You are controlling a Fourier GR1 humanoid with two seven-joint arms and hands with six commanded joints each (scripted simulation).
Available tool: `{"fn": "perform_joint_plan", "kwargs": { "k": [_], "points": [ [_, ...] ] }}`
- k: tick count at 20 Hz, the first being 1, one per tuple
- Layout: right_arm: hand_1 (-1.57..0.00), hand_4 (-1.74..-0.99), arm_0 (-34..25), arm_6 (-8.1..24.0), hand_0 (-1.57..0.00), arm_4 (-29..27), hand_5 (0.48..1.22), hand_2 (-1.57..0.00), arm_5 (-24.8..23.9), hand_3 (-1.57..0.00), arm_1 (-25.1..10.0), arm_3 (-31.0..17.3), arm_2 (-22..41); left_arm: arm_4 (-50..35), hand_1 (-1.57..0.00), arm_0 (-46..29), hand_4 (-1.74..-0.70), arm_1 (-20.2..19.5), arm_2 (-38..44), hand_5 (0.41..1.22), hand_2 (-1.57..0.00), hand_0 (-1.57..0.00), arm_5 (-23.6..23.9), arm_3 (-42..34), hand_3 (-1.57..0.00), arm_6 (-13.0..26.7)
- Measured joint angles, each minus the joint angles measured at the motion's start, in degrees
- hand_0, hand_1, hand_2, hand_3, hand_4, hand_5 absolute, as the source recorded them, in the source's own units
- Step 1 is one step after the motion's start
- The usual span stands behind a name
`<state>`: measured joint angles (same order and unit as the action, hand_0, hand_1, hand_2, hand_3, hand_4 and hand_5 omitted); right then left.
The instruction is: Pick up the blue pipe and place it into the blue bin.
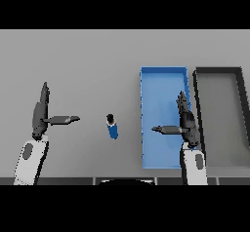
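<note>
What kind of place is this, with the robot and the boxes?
Probably a sorting workbench, though nothing says so outright. A plain grey table holds a blue bin beside a dark bin, with a small blue pipe on the table left of the blue bin.

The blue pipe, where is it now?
In the head view, the pipe lies on the table near the middle, just left of the blue bin, untouched by either hand.
</note>
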<state>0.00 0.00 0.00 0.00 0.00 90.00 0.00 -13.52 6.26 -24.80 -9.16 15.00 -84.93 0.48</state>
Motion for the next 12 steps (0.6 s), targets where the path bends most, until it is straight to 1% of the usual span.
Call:
{"fn": "perform_joint_plan", "kwargs": {
  "k": [2, 6, 7, 8, 9, 10, 12],
  "points": [
    [0.00, -1.205, 0.0, 0.0, 0.00, -0.3, 0.629, 0.00, 0.1, 0.00, -0.3, -0.1, -0.3, 0.2, 0.00, 0.1, -0.97, 0.3, -0.2, 0.593, 0.00, 0.00, 0.2, -0.1, 0.00, -0.3],
    [0.00, -1.205, -0.2, -0.2, 0.00, -0.9, 0.629, 0.00, 0.6, 0.00, -1.0, 0.1, -0.8, 0.8, 0.00, 0.5, -0.97, 1.0, -0.9, 0.593, 0.00, 0.00, 1.0, -0.5, 0.00, 0.4],
    [0.00, -1.201, 1.5, -5.2, 0.00, 3.3, 0.628, 0.00, 1.2, 0.00, -5.0, 1.7, 0.4, 1.1, 0.00, -1.4, -0.96, -2.8, -2.1, 0.592, 0.00, 0.00, -4.7, -0.6, 0.00, -3.6],
    [0.00, -1.197, 3.4, -7.7, 0.00, 5.8, 0.627, 0.00, 1.7, 0.00, -6.9, 3.4, 1.7, 1.3, 0.00, -2.4, -0.96, -5.5, -2.8, 0.590, 0.00, 0.00, -8.7, -0.1, 0.00, -5.7],
    [0.00, -1.197, 4.1, -7.7, 0.00, 7.5, 0.626, 0.00, 1.9, 0.00, -8.1, 4.3, 2.5, 1.6, 0.00, -2.6, -0.96, -7.0, -3.2, 0.590, 0.00, 0.00, -11.0, 0.4, 0.00, -6.9],
    [0.00, -1.193, 5.1, -7.6, 0.00, 7.8, 0.622, 0.00, 2.5, 0.00, -9.4, 5.1, 2.5, 1.7, 0.00, -2.5, -0.96, -7.6, -3.6, 0.592, 0.00, 0.00, -12.5, 1.0, 0.00, -7.5],
    [0.00, -1.206, 5.4, -7.8, 0.00, 8.5, 0.625, 0.00, 2.9, 0.00, -9.6, 6.0, 3.2, 2.1, 0.00, -2.8, -0.96, -8.1, -3.9, 0.594, 0.00, 0.00, -13.7, 1.9, 0.00, -8.6]
  ]
}}
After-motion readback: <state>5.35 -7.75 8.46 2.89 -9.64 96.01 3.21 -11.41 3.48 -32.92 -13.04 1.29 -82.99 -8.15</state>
